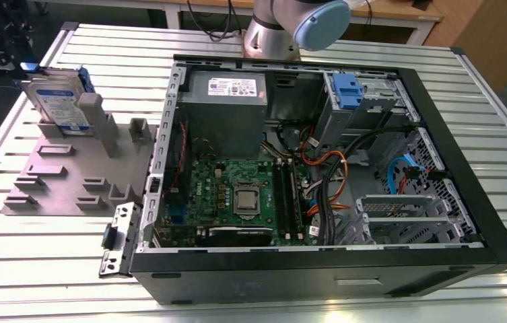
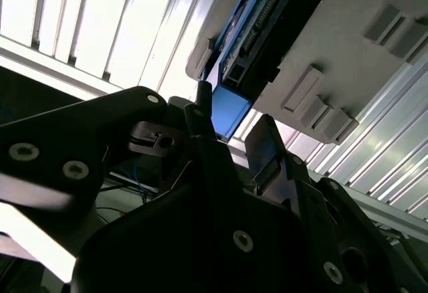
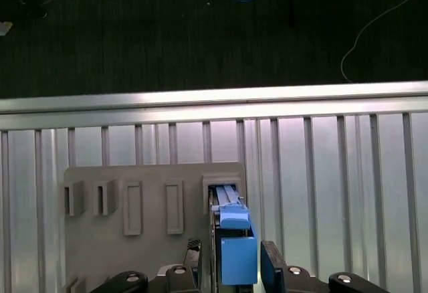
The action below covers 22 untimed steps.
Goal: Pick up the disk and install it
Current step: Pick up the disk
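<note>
At the exterior view's left of the open computer case (image 1: 468,134): we find the disk (image 1: 56,101) standing on edge in a slot of the grey holder (image 1: 64,171), which lies on the slatted table (image 1: 56,276).
Disk's long axis: roughly upright, with the labelled face broadside to the exterior view and the thin end, with its blue carrier rail (image 3: 237,259), turned toward the gripper (image 3: 234,269).
Gripper state: spread. In both wrist views its fingers (image 3: 271,269) flank the disk's thin end, one toward each broad face.
Bearing: we judge that the disk lies straight ahead of the gripper, centred in the gap.
Contact: none that we can make out, since a sliver of gap shows beside each finger.
Progress: disk not yet lifted from the holder.
</note>
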Available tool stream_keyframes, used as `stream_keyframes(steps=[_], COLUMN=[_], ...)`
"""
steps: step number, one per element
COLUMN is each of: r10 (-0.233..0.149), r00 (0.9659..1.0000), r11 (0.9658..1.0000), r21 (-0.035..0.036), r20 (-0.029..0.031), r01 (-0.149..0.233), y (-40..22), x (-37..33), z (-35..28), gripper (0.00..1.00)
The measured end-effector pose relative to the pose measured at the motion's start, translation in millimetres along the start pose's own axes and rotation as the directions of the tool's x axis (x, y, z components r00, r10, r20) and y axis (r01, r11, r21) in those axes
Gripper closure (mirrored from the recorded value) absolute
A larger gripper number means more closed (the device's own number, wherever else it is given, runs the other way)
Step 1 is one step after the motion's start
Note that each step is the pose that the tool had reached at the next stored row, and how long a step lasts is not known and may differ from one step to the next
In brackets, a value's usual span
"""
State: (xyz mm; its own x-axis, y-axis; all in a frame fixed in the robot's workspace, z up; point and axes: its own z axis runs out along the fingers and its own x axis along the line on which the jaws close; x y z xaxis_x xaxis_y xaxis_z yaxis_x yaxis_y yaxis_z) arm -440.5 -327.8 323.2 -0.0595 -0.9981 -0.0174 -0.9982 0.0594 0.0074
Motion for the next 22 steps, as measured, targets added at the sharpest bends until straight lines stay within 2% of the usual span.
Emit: stream_keyframes(steps=[7, 16, 22], r10=[-0.002, -0.004, -0.004], r00=[1.0, 1.0, 1.0], r11=[1.0, 1.0, 1.0], r21=[0.0049, 0.005, 0.0052], r20=[0.0003, 0.0004, 0.0005], r01=[0.002, 0.004, 0.004], y=[0.6, 0.6, 1.1], x=[-0.4, -0.2, -0.3], z=[6.1, 19.5, 25.3], gripper=[0.53, 0.53, 0.53])
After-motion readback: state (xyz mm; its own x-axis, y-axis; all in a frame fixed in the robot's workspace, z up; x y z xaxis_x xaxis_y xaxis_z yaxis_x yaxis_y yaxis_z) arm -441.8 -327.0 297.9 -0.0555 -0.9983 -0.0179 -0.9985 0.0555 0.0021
